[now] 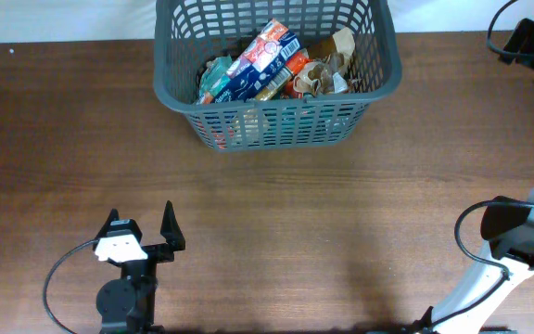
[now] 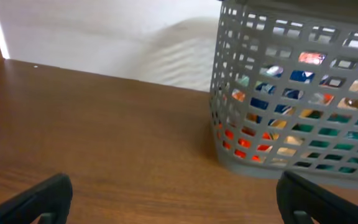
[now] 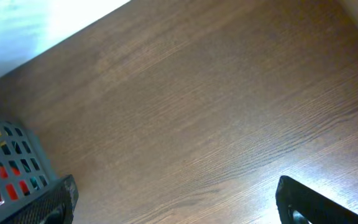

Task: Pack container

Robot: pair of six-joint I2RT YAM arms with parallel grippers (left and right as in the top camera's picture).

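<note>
- Grey plastic basket [image 1: 286,125] stands upright at the far side of the wooden table [image 1: 63,139], a little right of the middle.
- Packets [image 1: 258,60] fill its floor: a long one in blue, red and white lies slanted on top, and brown and orange wrappers crowd in beside it on the right.
- Seen from the left wrist, patches of red, blue, teal and yellow show through the slotted wall.
- Left gripper [image 1: 140,215] sits near the front edge on the left side. Its fingers are spread wide with nothing between them, and it points toward the basket from well apart.
- Its own camera shows two dark fingertips framing bare wood, with the basket ahead and to the right.
- Right gripper [image 3: 179,205] is likewise spread wide and empty over bare wood. A corner of the basket shows at the lower left of that view.
- Right arm [image 1: 517,237] stands at the front right corner, trailing a black cable [image 1: 466,237]. From overhead its fingers cannot be made out.
</note>
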